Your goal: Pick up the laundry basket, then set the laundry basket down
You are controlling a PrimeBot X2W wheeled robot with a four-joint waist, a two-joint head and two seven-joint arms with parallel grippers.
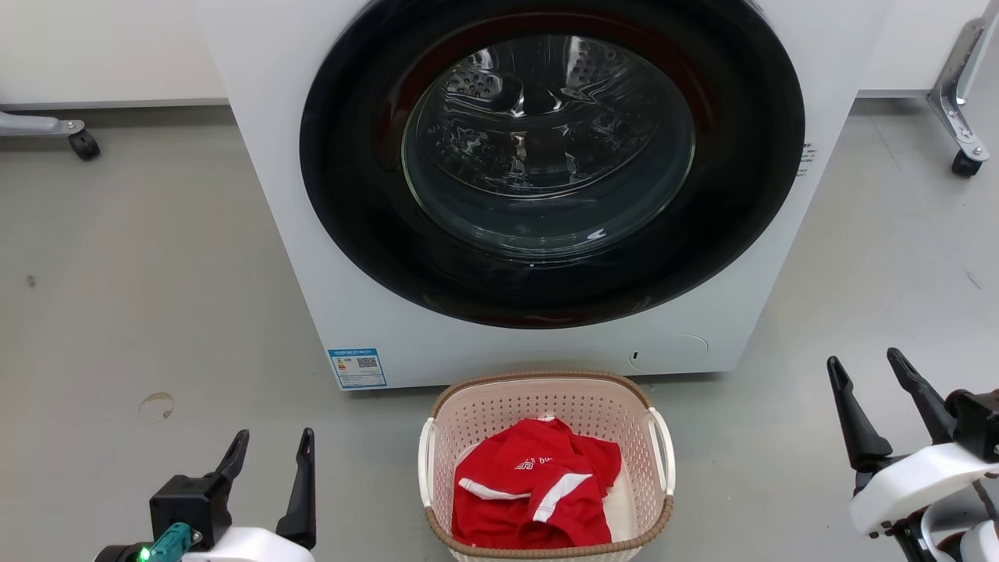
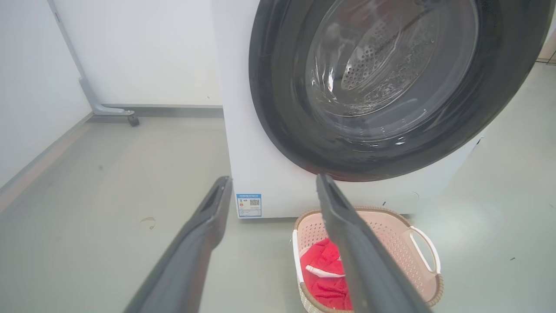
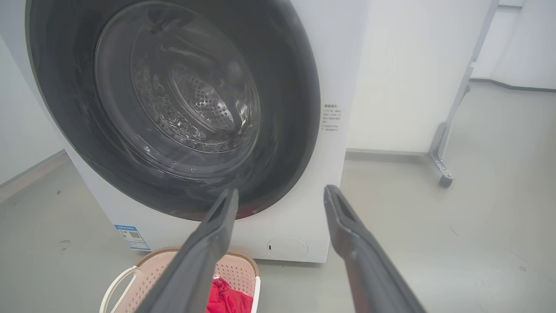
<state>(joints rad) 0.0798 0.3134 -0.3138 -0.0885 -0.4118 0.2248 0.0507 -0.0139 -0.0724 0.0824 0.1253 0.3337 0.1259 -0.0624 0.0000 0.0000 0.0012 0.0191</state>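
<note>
The laundry basket [image 1: 660, 460], pale pink with a brown woven-look rim and white side handles, stands on the floor just in front of the washer, holding a red garment [image 1: 538, 492]. My left gripper [image 1: 273, 445] is open at the lower left, well left of the basket. At the lower right my right gripper [image 1: 865, 363] is open too, well right of the basket. The left wrist view has the basket [image 2: 391, 234] at bottom right behind my left gripper [image 2: 271, 180]. In the right wrist view the basket [image 3: 147, 271] sits at bottom left below my right gripper [image 3: 280, 191].
A white front-loading washer [image 1: 375, 312] with a dark round glass door [image 1: 546, 156] shut stands right behind the basket. Wheeled frame legs [image 1: 964, 148] stand at the back right and a caster [image 1: 82, 144] at the back left. Grey floor [image 1: 156, 297] lies open on both sides.
</note>
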